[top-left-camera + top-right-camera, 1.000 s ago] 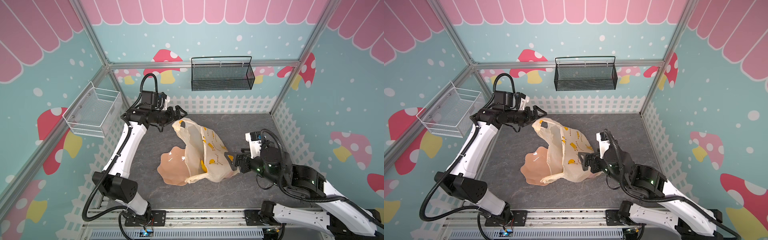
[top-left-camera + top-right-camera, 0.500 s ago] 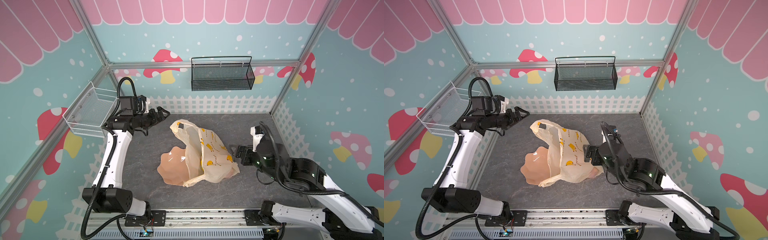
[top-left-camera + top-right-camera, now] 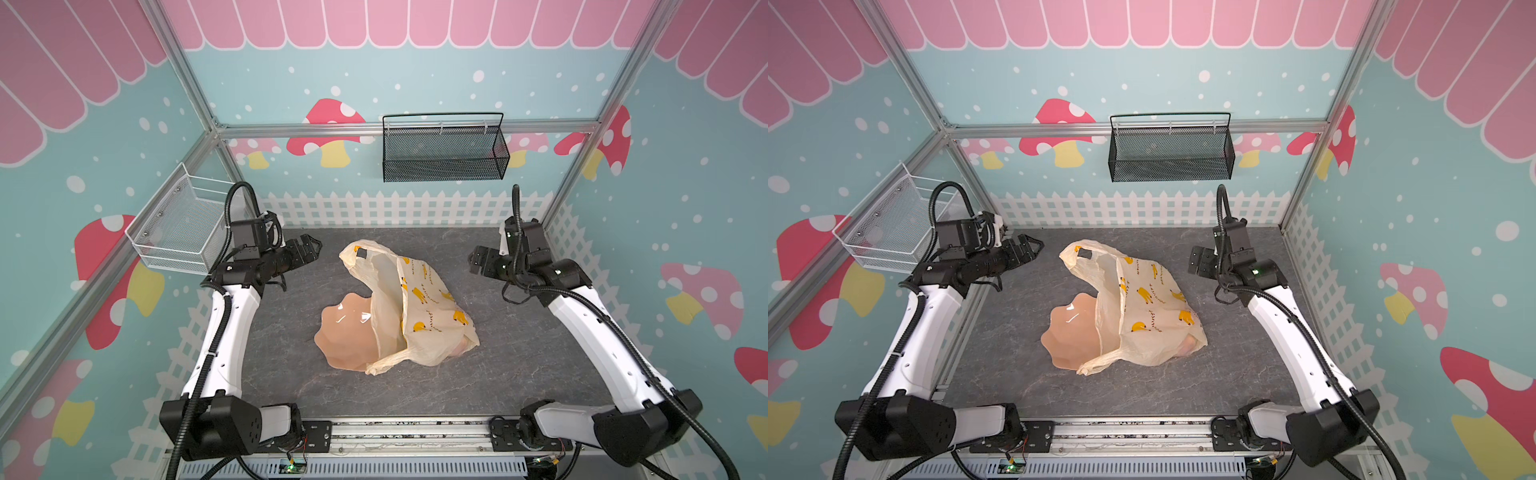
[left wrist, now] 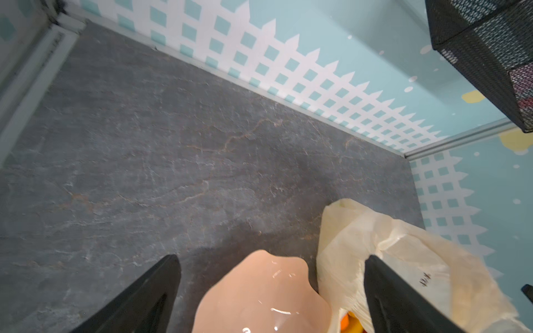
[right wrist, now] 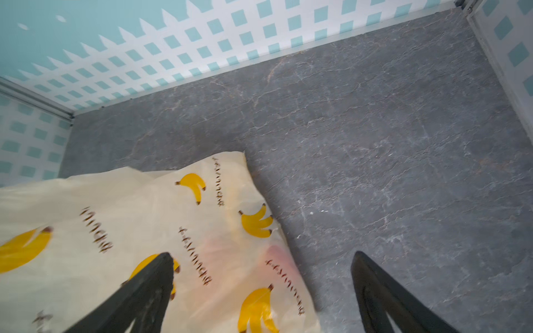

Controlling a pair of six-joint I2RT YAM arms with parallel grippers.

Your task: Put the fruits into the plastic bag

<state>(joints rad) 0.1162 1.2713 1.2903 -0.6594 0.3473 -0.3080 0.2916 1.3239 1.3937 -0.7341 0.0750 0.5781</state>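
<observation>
Nearest me: bare grey surface [image 3: 519, 365], nothing on it along the near edge.

Mid-surface: the plastic bag [image 3: 424, 307] lies slumped. Its long axis runs diagonally, with the bulged closed end near-right and the handle end far-left. The mouth faces left, toward the plate [image 3: 345, 328], and the bag's lower edge overlaps the plate's right side. The plate top looks bare and glossy in both top views. One handle is twisted into a strand at the bag's near-left corner.

The fruits [image 4: 347, 319] are inside the bag. The left wrist view shows an orange and yellow bit just inside the mouth, and there's a pinkish shape behind the film at the near-right corner [image 3: 1187, 345]. Can't tell the count or which fruit is which.

Further back, the handle loop [image 3: 361, 253] with its dark cutout points far-left, toward my left gripper [image 3: 309, 249].

Left gripper: jaws spread wide, holding nothing, raised left of the handle loop, apart from the bag.

Right gripper [image 3: 473, 259]: also wide apart, holding nothing, raised right of the bag, no contact. In its wrist view [image 5: 263, 255] the banana-print side sits under one finger.

Far wall: black mesh basket [image 3: 444, 158]. Left wall: white wire basket [image 3: 178, 232].
</observation>
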